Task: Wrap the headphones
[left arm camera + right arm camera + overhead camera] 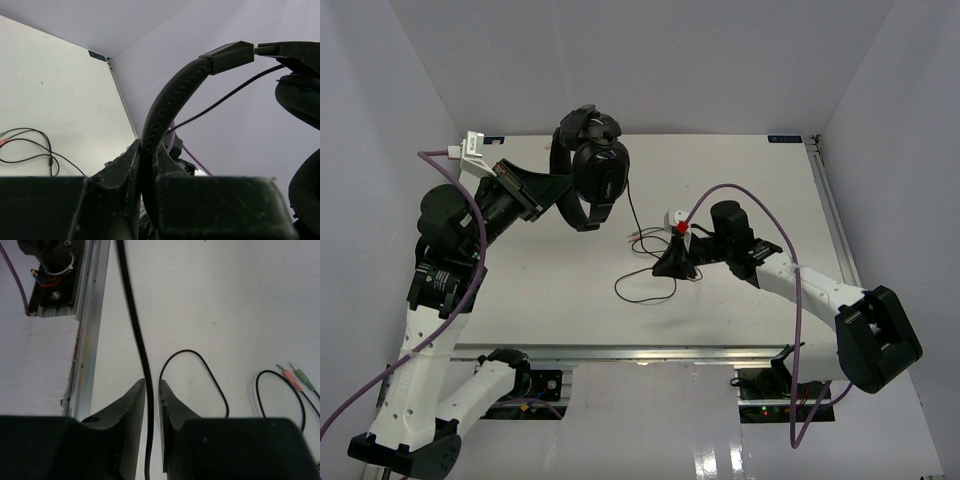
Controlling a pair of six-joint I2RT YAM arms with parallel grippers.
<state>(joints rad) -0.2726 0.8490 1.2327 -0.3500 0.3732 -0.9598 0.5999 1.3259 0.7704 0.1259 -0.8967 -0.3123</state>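
- The left gripper (pixel 556 196) is pressed together on the headband of the headphones (pixel 597 168), holding them in the air above the far left part of the table (pixel 750 180).
- In the left wrist view the gripper (pixel 149 150) clamps the arched band (pixel 172 97). Both earcups are cut off at the right edge, and the gripper's dark body fills the bottom of the picture.
- A purple cable (pixel 173 141) shows only in part behind the band.
- The cord (pixel 642 292) hangs from the earcups and lies in loose loops on the table's middle. Its pink and green plugs (pixel 638 238) are tiny from above.
- The right gripper (pixel 675 264) is low over those loops, its tips a dark shape that is hard to read from above.
- In the right wrist view the gripper (pixel 152 389) has its fingers drawn close on either side of the cord (pixel 134 315). A thin strip of table shows beside it, so whether it is pinched cannot be told. The cord leaves the picture at the top and the bottom.
- The plugs (pixel 295 376) lie to the right.
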